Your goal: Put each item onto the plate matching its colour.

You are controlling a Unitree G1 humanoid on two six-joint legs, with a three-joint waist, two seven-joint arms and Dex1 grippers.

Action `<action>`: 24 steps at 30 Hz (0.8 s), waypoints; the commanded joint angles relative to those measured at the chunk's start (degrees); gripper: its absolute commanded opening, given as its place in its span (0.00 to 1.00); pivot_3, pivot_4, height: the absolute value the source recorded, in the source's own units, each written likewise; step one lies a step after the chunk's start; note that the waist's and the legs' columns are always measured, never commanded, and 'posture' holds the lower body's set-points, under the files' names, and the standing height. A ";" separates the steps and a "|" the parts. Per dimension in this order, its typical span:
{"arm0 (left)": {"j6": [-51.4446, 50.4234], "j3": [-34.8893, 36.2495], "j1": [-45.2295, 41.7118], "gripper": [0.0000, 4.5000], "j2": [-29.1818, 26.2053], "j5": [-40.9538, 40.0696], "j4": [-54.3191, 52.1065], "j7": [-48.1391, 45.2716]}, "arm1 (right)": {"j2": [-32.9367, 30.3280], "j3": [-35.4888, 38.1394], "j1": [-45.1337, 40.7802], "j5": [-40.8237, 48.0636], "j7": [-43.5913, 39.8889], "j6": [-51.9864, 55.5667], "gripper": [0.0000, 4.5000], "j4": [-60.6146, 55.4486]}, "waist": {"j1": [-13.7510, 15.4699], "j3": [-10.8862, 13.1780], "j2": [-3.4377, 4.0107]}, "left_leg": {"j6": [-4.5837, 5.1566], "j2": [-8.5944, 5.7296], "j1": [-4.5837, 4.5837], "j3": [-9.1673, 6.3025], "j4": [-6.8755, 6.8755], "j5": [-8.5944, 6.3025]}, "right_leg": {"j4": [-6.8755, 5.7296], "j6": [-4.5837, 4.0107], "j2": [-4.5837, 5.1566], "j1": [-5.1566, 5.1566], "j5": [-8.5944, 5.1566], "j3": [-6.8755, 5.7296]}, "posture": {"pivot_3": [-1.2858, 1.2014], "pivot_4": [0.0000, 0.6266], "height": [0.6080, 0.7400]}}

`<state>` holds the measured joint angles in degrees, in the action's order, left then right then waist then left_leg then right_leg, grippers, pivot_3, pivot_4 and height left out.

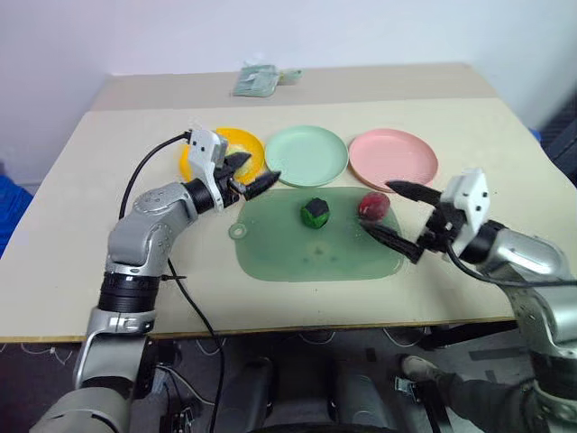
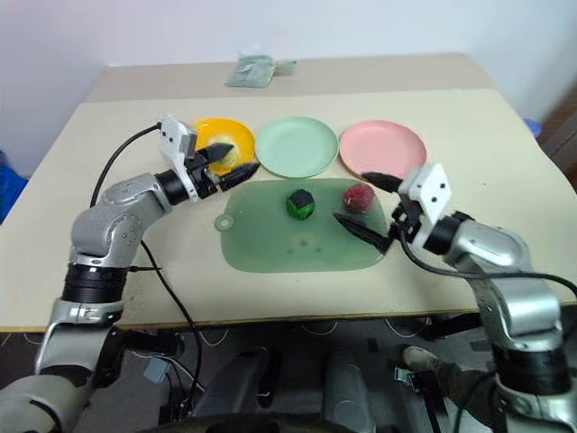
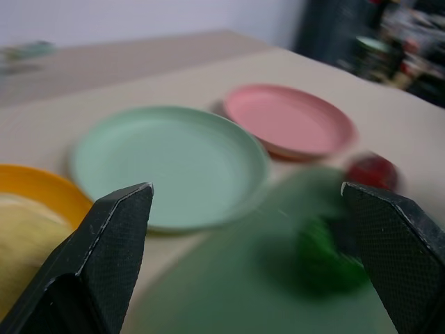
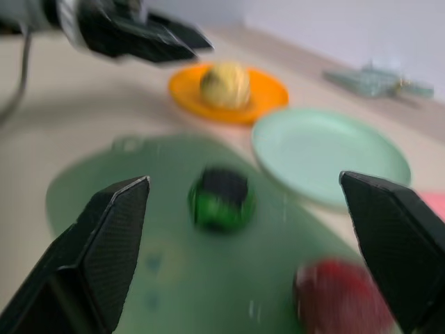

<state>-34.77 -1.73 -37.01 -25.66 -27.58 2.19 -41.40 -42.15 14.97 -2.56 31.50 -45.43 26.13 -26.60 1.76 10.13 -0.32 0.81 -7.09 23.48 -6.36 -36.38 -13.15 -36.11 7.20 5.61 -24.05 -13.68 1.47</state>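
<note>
With 2 items left on the mat (image 1: 306, 248) mid-frame, the red item (image 1: 373, 206) sits below the released right tool's (image 1: 395, 218) prongs and could roll off-desk if nudged; left tool (image 1: 255, 173) also released.

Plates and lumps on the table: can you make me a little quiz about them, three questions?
1. True or false: the yellow lump lies on the orange plate.
2. Which lump is nearest the right claw? A. green lump B. red lump C. yellow lump
3. Fill in: the green and red lumps sit on the green ____.

Key
1. True.
2. B.
3. Mat; the mint plate and pink plate hold nothing.
</note>
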 commanded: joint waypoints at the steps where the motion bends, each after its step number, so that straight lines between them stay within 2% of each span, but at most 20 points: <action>1: 1.93 -4.03 -4.02 0.99 2.12 2.63 5.03 -3.71 | -0.70 6.04 4.94 1.93 1.29 1.21 1.00 -5.65 | 0.69 0.00 0.00 | 0.00 0.00 0.00 0.01 -0.03 0.00 | 0.00 0.00 0.00 0.01 0.00 0.00 | 0.52 0.24 1.00; 8: 10.88 -11.71 -12.04 0.99 13.91 11.30 24.78 -6.18 | 0.75 11.28 11.38 2.96 6.23 3.30 1.00 -12.29 | 0.57 0.02 -0.04 | 0.07 0.00 0.02 0.03 -0.14 -0.04 | 0.05 0.01 0.03 0.08 0.00 -0.02 | 0.52 0.24 1.00; 12: 14.62 -12.55 -15.55 0.99 18.45 15.29 33.11 -4.65 | 1.00 12.55 12.81 3.11 7.63 3.57 1.00 -13.78 | 0.44 0.04 -0.06 | 0.08 0.03 0.03 0.08 -0.13 -0.05 | 0.05 0.02 0.05 0.03 0.00 -0.01 | 0.52 0.24 1.00; 16: 17.69 -12.70 -17.37 0.99 20.65 18.64 38.16 -2.93 | 1.21 13.06 14.00 3.20 8.41 3.21 1.00 -14.32 | 0.46 0.04 -0.06 | 0.10 0.02 0.03 0.07 -0.13 -0.05 | 0.05 0.03 0.03 0.05 0.00 -0.02 | 0.52 0.24 1.00; 19: 18.86 -12.39 -17.31 0.81 21.12 20.23 39.50 -2.07 | 1.53 13.00 14.51 3.28 9.12 3.12 1.00 -14.80 | 0.49 0.04 -0.07 | 0.11 0.02 0.03 0.07 -0.13 -0.06 | 0.05 0.04 0.03 0.04 0.00 -0.02 | 0.52 0.24 1.00; 21: 19.25 -12.00 -17.01 0.60 20.89 20.69 38.95 -2.10 | 1.59 12.94 14.72 3.22 9.30 2.99 1.00 -14.94 | 0.50 0.04 -0.07 | 0.11 0.02 0.03 0.07 -0.14 -0.06 | 0.04 0.04 0.03 0.04 0.00 -0.02 | 0.52 0.24 1.00; 22: 19.24 -11.32 -16.89 0.52 20.70 20.45 38.24 -1.87 | 1.60 12.98 14.78 3.30 9.42 3.00 1.00 -15.06 | 0.50 0.04 -0.07 | 0.11 0.02 0.03 0.08 -0.15 -0.06 | 0.04 0.04 0.03 0.05 0.00 -0.02 | 0.52 0.24 1.00; 24: 18.52 -8.78 -17.46 0.52 20.53 19.21 37.18 -0.26 | 1.54 12.97 14.36 3.61 9.96 3.23 1.00 -15.27 | 0.49 0.04 -0.07 | 0.11 0.02 0.03 0.07 -0.15 -0.06 | 0.04 0.04 0.02 0.05 0.00 -0.02 | 0.52 0.24 1.00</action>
<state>-16.72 -13.35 -52.92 -4.66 -7.54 42.29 -42.89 -40.93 26.03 12.20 34.10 -36.16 29.97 -39.47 2.25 10.17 -0.39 0.92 -7.07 23.51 -6.29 -36.53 -13.21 -36.07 7.24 5.63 -24.00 -13.68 1.44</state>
